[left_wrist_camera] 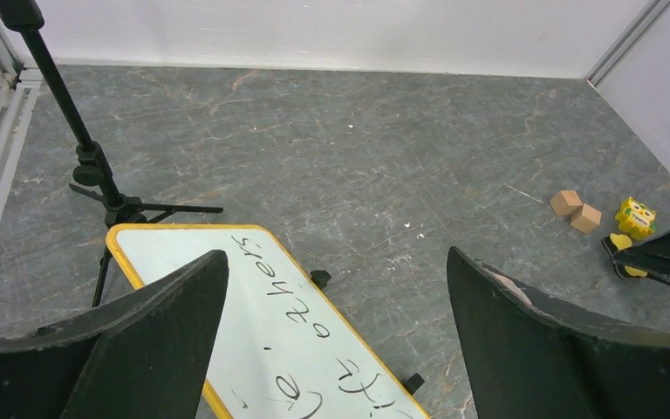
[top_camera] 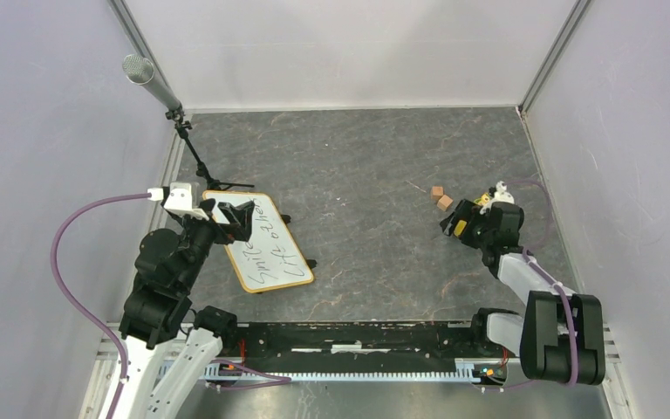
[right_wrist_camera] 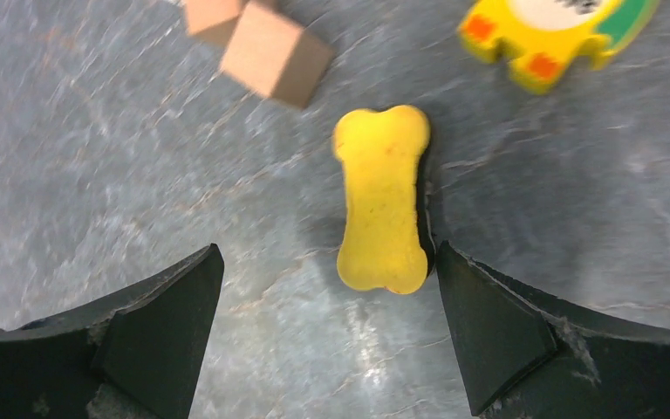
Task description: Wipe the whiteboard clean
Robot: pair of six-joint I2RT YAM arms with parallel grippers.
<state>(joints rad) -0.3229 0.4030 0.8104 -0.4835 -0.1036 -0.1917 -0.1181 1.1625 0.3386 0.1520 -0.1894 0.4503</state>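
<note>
1. Whiteboard (top_camera: 268,246) lies flat and skewed on the near-left of the table (top_camera: 358,166). Black handwriting covers it, unerased.
2. Left gripper (top_camera: 237,220) hovers over the board's far end, jaws wide apart, nothing held.
3. Bare grey stretch between the board's right edge and the right-side clutter.
4. Right gripper (top_camera: 455,223) is low with jaws spread. A yellow bone-shaped piece (right_wrist_camera: 382,201) lies ungripped just beside one finger.
5. Two brown blocks (top_camera: 441,197) and a yellow toy (left_wrist_camera: 635,216) sit just beyond.
6. Microphone stand (top_camera: 194,153) at far left, its feet beside the board's far corner.
</note>
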